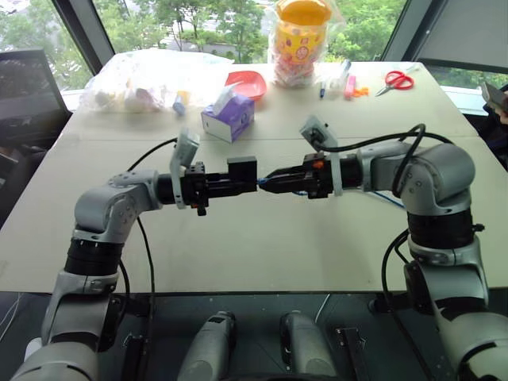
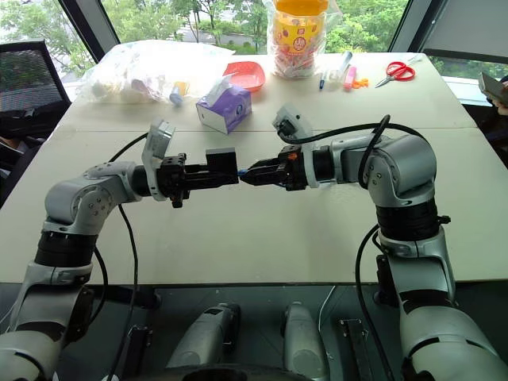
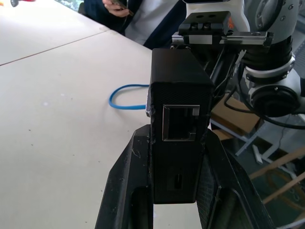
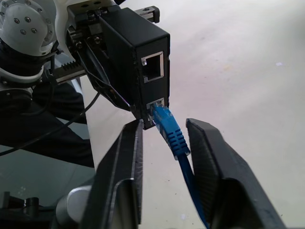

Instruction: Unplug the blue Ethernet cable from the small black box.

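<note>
Holding the small black box [image 4: 136,57] clamped in my left pincer [image 1: 226,186] above the desk [image 1: 262,246], I see the blue Ethernet cable [image 4: 172,138] still plugged into the lower of its two ports. My right pincer [image 4: 164,157] faces the box with its fingers apart on either side of the cable's boot, not pressing it. Cable slack loops on the desk behind.

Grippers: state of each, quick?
Left gripper: shut on the small black box.
Right gripper: open around the blue Ethernet cable, still plugged in.
</note>
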Action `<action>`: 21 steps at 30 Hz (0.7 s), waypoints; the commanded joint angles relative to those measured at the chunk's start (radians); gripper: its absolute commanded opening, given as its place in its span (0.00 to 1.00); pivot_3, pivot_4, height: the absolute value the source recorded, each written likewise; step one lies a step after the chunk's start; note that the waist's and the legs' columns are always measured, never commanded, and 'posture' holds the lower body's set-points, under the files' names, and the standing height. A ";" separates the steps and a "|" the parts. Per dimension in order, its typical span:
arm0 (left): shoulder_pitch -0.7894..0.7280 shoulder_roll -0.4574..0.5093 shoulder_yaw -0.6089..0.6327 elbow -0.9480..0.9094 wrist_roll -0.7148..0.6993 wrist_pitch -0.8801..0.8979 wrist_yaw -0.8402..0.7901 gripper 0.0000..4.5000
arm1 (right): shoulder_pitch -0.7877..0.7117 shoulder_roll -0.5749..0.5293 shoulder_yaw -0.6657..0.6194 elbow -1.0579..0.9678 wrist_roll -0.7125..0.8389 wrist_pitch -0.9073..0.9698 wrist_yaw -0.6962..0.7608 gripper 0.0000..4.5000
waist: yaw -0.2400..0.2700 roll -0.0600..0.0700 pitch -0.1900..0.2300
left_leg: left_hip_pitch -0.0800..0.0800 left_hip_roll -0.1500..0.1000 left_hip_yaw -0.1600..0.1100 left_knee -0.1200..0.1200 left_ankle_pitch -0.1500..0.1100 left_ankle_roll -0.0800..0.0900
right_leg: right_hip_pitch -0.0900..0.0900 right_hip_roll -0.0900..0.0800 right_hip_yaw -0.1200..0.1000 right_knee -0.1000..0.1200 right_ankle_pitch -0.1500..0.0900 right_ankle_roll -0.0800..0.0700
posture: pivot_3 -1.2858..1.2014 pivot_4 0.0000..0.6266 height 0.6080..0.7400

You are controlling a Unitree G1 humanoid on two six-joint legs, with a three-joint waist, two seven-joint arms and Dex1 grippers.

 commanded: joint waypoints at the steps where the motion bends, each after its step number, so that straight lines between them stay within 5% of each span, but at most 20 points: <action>1: -0.016 0.007 0.005 -0.029 0.010 -0.034 -0.010 0.12 | -0.034 -0.009 0.000 -0.009 0.037 -0.009 0.004 0.37 | -0.001 0.000 0.000 | 0.000 0.000 0.000 0.000 0.000 0.000 | 0.000 0.000 0.000 0.000 0.000 0.000 | 0.52 0.24 1.00; 8: -0.014 0.006 0.003 -0.030 0.017 -0.042 -0.011 0.12 | -0.041 -0.020 0.016 -0.005 0.050 -0.021 0.008 0.37 | 0.000 0.000 0.000 | 0.000 0.000 0.000 0.000 0.000 0.000 | 0.000 0.000 0.000 0.000 0.000 0.000 | 0.52 0.24 1.00; 13: -0.012 0.004 0.006 -0.032 0.019 -0.044 -0.008 0.12 | -0.040 -0.027 0.028 -0.008 0.054 -0.030 0.011 0.00 | -0.001 0.000 0.000 | 0.000 0.000 0.000 0.000 0.000 0.000 | 0.000 0.000 0.000 0.000 0.000 0.000 | 0.52 0.24 1.00; 21: -0.017 -0.001 0.015 -0.037 0.007 -0.032 -0.002 0.12 | -0.040 -0.036 0.044 -0.015 0.066 -0.040 0.015 0.00 | 0.000 0.000 0.000 | 0.000 0.000 0.000 0.000 0.000 0.000 | 0.000 0.000 0.000 0.000 0.000 0.000 | 0.52 0.24 1.00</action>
